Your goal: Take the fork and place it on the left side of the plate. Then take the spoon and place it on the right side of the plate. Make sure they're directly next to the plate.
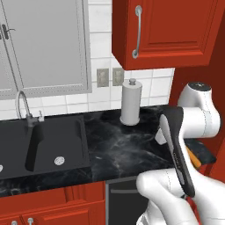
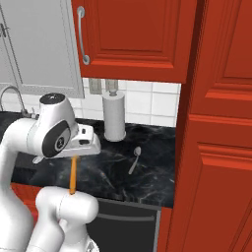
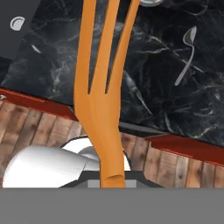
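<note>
The orange fork (image 3: pixel 101 87) is off the counter with my gripper (image 2: pixel 76 154) shut on its handle. In the right base view the fork's handle sticks back from the hand toward the camera, over the counter's front edge. A short orange piece of the fork (image 1: pixel 192 157) peeks out behind my forearm in the left base view. In the hand view its tines point away over the black counter. The grey spoon (image 2: pixel 135 160) lies on the dark marble counter, right of the fork, and the hand view has the spoon (image 3: pixel 186 54) at upper right. The plate is out of view.
A paper towel roll (image 1: pixel 130 102) stands at the back of the counter by the wall. The black sink (image 1: pixel 44 145) with its faucet (image 1: pixel 24 107) is to the left. A tall red cabinet (image 2: pixel 216 147) closes off the counter's right end, and upper cabinets (image 2: pixel 133 34) hang overhead.
</note>
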Tool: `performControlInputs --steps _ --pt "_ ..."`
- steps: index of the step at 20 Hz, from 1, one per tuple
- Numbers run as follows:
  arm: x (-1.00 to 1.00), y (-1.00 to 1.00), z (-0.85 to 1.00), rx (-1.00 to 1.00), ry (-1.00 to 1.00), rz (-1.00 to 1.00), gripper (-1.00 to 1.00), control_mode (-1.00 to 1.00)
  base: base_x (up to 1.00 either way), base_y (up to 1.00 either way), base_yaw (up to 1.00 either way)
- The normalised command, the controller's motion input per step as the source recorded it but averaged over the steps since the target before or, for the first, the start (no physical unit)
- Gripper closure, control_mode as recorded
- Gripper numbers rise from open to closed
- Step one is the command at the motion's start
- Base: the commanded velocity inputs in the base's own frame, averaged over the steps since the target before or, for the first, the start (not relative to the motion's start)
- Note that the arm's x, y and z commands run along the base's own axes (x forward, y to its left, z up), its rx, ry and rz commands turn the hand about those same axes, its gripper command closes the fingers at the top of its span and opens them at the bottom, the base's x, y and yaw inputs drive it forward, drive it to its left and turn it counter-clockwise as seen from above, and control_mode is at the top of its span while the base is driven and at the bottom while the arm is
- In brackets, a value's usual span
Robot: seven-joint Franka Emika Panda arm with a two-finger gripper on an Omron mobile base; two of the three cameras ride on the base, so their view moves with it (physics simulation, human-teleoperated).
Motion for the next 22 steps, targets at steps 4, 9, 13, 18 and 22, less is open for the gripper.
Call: performControlInputs --steps 4,9,13,18,22 --pt "-0.74 0.21 -0.14 -0.03 -0.13 0.01 1.00 -1.00 0.00 0.00 0.00" --pt "-0.30 0.11 -0.05 -0.02 -0.06 0.00 1.00 1.00 -0.43 0.24 0.01" --pt "0.00 0.00 0.00 0.00 0.00 0.00 1.00 1.00 -0.58 0.63 0.04" --pt "0.00 0.00 0.00 0.00 0.00 0.00 1.00 1.00 -0.32 0.93 0.17" --pt "0.00 0.00 0.00 0.00 0.00 0.00 1.00 1.00 -0.14 1.00 0.33"
